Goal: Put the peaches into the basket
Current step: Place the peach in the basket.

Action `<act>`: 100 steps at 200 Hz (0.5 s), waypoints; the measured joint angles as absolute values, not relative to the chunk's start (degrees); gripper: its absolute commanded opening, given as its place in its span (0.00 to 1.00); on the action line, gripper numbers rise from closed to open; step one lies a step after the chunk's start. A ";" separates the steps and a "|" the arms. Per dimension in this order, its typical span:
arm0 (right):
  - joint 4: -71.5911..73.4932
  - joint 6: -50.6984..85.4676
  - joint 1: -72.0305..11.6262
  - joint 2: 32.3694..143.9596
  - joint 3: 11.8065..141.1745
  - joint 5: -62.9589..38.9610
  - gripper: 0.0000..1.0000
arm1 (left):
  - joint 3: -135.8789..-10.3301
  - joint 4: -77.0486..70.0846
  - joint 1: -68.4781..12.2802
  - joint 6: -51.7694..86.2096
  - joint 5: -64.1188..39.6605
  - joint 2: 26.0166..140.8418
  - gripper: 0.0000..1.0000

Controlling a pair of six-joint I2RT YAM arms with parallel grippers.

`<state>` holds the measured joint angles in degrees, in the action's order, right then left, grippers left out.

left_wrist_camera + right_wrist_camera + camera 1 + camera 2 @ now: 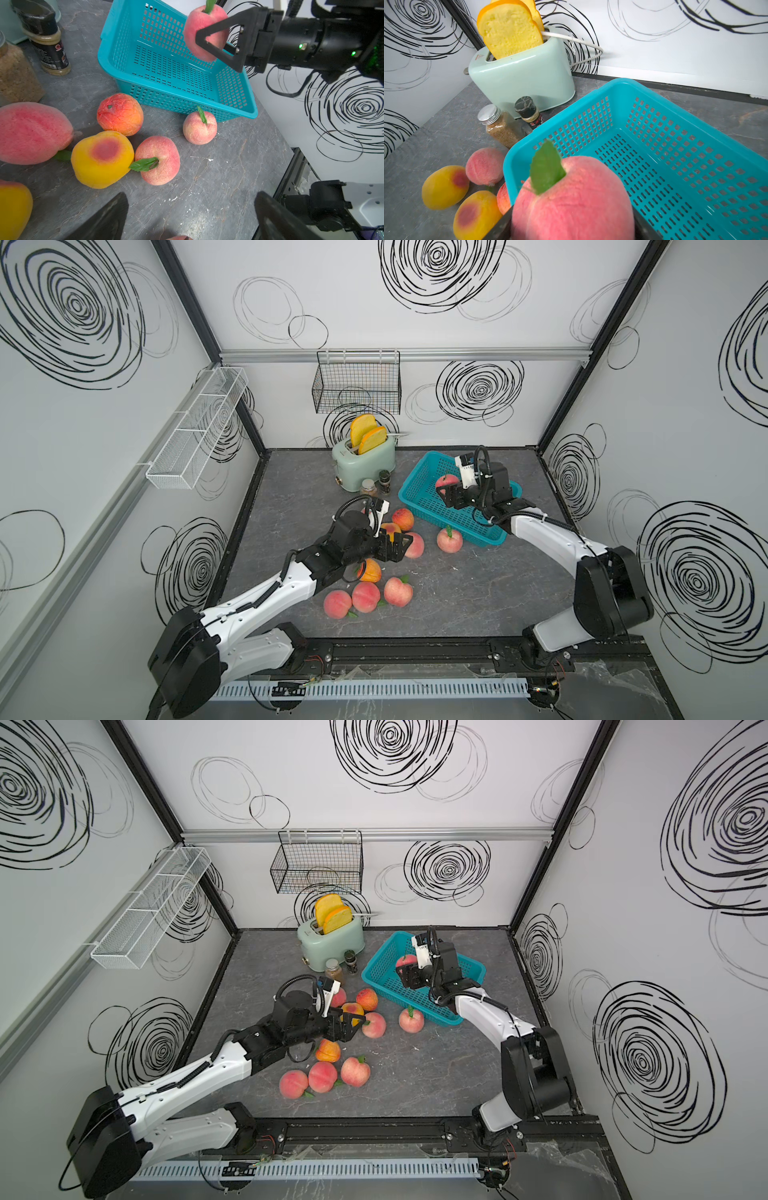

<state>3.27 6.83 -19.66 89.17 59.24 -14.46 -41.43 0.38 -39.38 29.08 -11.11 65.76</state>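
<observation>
**Pink peach (pixel 571 199) hangs over empty teal basket (pixel 591 124)**

Clamped between the jaws of the right gripper (pixel 448 490), the fruit hangs leaf-up and clear of the floor, toward the 10 o'clock end of the basket. Both wrist views show the basket bare inside. The perforated floor lies straight below the fruit, so letting go looks like the step in hand. The right gripper is plainly the nearer one to do it.

Seen from above, with the back wall at 12, the basket sits at 2 o'clock on the table, its long axis running from 10 to 4. At least nine loose peaches (pixel 365 596) lie outside it. The closest (pixel 449 540) is just beside the long wall at 7 o'clock, and the rest are bunched from the centre toward 8 o'clock.

Over that bunch hovers the left gripper (pixel 402 547), jaws spread wide and holding nothing, a yellow red-blushed peach (pixel 101 160) nearest it.

All of it rests on a grey stone-look tabletop (pixel 478 605). At 11 o'clock stand a mint-green toaster (pixel 365 466) with two toast slices (pixel 372 439) and two spice jars (pixel 384 482). A black wire basket (pixel 357 385) and a white mesh rack (pixel 195 435) hang on white walls (pixel 540 323) scrawled with black spirals.
</observation>
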 measured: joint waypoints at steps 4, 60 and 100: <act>3.53 6.85 -19.49 90.17 59.77 -14.48 0.51 | -41.54 0.19 -39.33 29.06 -11.16 66.22 0.98; 7.22 7.46 -16.36 102.96 66.92 -17.32 0.50 | -44.75 -0.60 -38.92 27.59 -11.51 71.99 0.98; 9.80 8.62 -15.18 110.39 71.50 -19.22 0.50 | -47.22 -1.45 -38.72 26.79 -11.90 76.34 0.98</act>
<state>9.80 8.62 -15.18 110.39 71.50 -19.22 -47.22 -1.45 -38.72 26.79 -11.90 76.34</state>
